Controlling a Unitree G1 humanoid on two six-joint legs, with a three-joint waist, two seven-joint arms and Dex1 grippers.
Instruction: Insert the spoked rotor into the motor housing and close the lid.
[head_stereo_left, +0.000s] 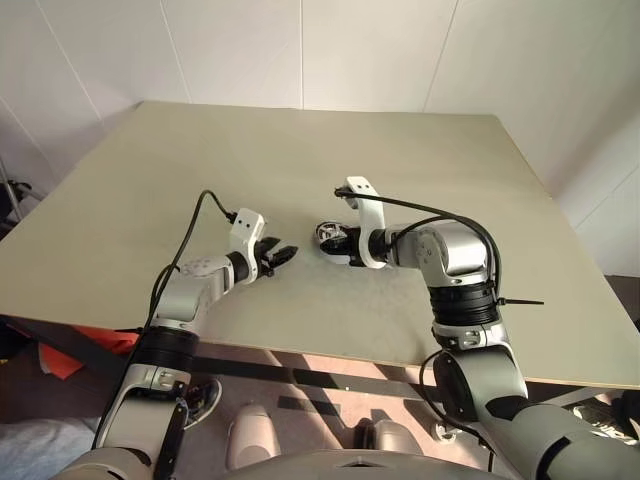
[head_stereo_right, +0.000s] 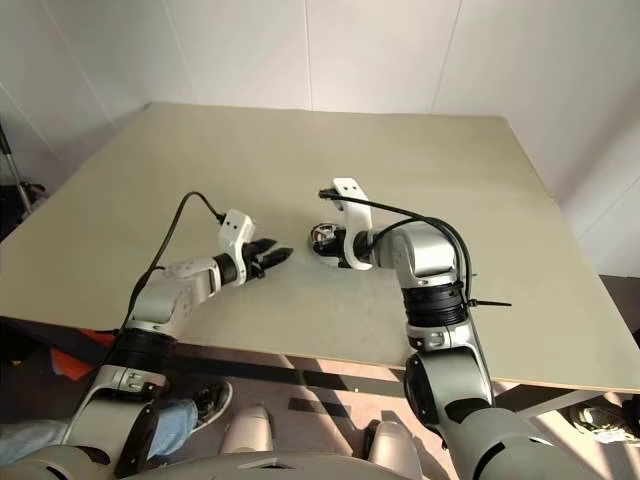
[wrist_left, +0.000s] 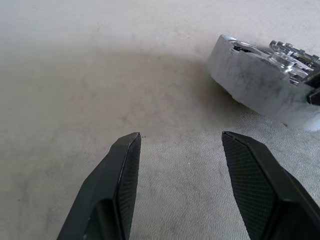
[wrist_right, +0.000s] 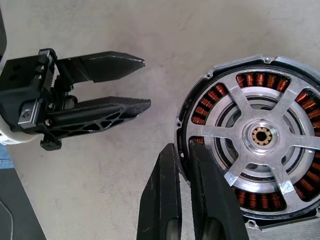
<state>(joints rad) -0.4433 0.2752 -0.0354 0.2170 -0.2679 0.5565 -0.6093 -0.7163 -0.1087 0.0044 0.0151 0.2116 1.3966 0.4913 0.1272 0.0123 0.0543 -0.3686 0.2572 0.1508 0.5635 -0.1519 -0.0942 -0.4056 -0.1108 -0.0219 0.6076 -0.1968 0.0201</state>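
The motor housing (wrist_right: 227, 65) is a round silver cup with copper windings, lying mid-table. The spoked rotor (wrist_right: 260, 135) sits inside it, its silver spokes over the windings. My right gripper (wrist_right: 181, 145) is shut on the housing's near rim, one finger outside the wall and one over the rotor's edge. From the left wrist view the housing (wrist_left: 255, 80) looks slightly tilted. My left gripper (head_stereo_left: 288, 253) is open and holds nothing, a short way left of the housing and pointing at it. The lid is out of view.
The beige table (head_stereo_left: 300, 150) is bare around both arms, with white walls behind. Its front edge runs close below the arms. A person's leg and shoe (head_stereo_right: 185, 412) show under the table at the left, beside something orange (head_stereo_left: 60, 355).
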